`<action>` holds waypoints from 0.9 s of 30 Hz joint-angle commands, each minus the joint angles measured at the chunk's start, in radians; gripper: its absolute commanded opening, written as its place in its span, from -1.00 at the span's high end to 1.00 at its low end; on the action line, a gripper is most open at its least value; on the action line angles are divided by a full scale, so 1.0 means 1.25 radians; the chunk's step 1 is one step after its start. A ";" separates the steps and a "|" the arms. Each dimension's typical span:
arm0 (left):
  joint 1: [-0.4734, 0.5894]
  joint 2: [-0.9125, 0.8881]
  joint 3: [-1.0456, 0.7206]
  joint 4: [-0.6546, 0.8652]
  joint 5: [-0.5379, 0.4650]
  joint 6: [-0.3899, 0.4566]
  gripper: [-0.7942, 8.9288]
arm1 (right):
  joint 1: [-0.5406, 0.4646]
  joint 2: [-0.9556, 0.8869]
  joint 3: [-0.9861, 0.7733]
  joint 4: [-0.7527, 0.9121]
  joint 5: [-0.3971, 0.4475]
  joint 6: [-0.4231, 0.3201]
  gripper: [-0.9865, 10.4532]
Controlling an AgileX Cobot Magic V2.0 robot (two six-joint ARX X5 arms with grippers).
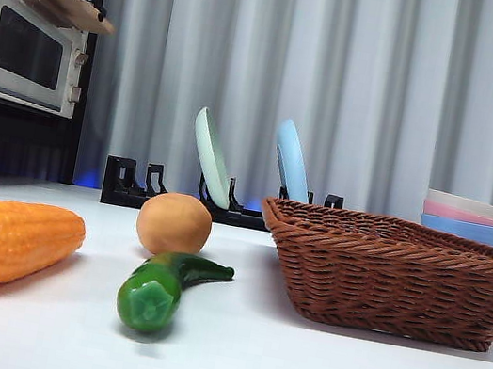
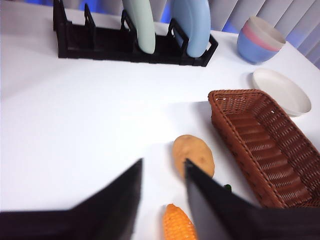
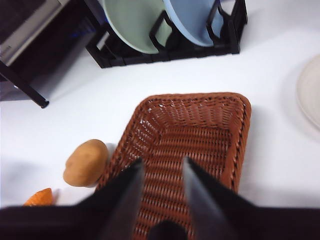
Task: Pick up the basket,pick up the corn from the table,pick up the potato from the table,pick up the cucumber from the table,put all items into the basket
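Both of the robot's hands look alike: the left hand [image 2: 162,192] has two flat, matte black jaws, wide at the base and narrowing to blunt tips, plain and without markings. The right hand [image 3: 160,187] shows the same black wedge-shaped pair, with a rounded black part low between them. Above the basket [image 1: 402,279], an angular black tip shows.

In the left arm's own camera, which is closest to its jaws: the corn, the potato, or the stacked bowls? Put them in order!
From the left gripper, in the left wrist view:
1. Corn: right between the open jaws, nearest.
2. Potato: just past the jaw tips, next to the basket.
3. Stacked bowls: farthest, beyond the basket, near the plate rack.
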 commanded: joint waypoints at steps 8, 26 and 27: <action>0.001 0.021 0.002 0.003 0.003 -0.003 0.02 | -0.001 0.250 0.118 -0.062 0.022 -0.032 0.16; -0.002 0.026 0.002 -0.017 0.004 -0.004 0.02 | 0.036 0.604 0.262 -0.190 0.000 -0.079 0.85; -0.008 0.029 0.002 -0.018 0.004 -0.005 0.02 | 0.036 0.600 0.264 -0.190 0.001 -0.071 0.85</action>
